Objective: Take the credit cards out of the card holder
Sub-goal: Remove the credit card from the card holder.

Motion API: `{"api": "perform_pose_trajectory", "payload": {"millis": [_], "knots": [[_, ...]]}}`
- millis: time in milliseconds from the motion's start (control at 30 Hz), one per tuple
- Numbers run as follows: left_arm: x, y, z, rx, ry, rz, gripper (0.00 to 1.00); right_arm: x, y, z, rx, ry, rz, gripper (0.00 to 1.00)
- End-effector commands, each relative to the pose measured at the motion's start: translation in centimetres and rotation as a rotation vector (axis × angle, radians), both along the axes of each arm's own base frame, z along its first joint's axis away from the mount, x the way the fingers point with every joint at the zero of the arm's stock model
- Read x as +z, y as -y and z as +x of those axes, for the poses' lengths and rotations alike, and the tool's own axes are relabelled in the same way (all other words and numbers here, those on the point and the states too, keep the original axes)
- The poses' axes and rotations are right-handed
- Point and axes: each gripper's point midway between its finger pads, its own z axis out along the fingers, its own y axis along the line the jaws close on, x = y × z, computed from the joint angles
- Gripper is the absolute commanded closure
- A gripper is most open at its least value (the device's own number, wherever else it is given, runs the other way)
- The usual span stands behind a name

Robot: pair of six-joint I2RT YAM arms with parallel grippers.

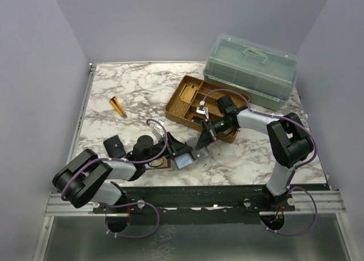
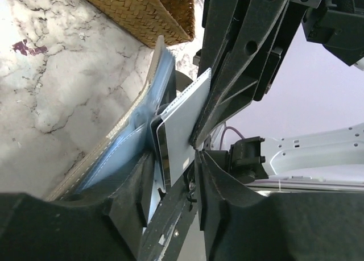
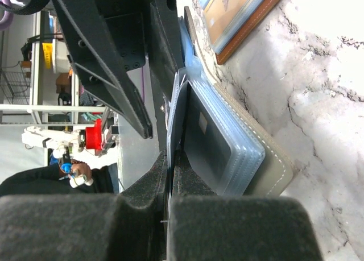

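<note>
**Finding the card holder between both grips**

From above, we see only a reddish-brown sliver of another item on the marble table, at the near edge and partly under the left gripper. Just beside it, the blue-grey card holder stands tilted between that gripper and the right gripper. A woven tray and a clear lidded box sit farther back.

From the left wrist, we see its fingers closing on either side of the card holder's clear sleeves. A pale card rises out of them, and the right gripper's black fingers meet its upper edge.

From the right wrist, we see that gripper's fingers pressed tight together on the card's thin edge. Beyond the card holder another item lies flat on the marble. It shows a tan-orange panel beside a blue strip, framed by a reddish-brown leather rim. We cannot tell whether it touches the card holder, or whether it holds any cards.
</note>
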Motion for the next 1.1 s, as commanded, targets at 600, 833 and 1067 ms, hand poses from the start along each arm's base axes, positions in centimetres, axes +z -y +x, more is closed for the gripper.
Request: {"api": "perform_pose_trajectory", "payload": {"millis": [600,833,1067], "knots": [[1.6,1.0,0.8,-0.015,0.034,-0.066,0.69,3.9,-0.3,-1.3,0.084,-0.095,0.194,1.00],[2.3,1.2,0.9,-0.021,0.052,-0.091,0.87,3.6,-0.3,-1.3,0.079,-0.098,0.184,1.00],[2.2,1.1,0.9,-0.021,0.064,-0.085,1.00,3.3,-0.3,-1.1,0.074,-0.097,0.173,0.98]]}}
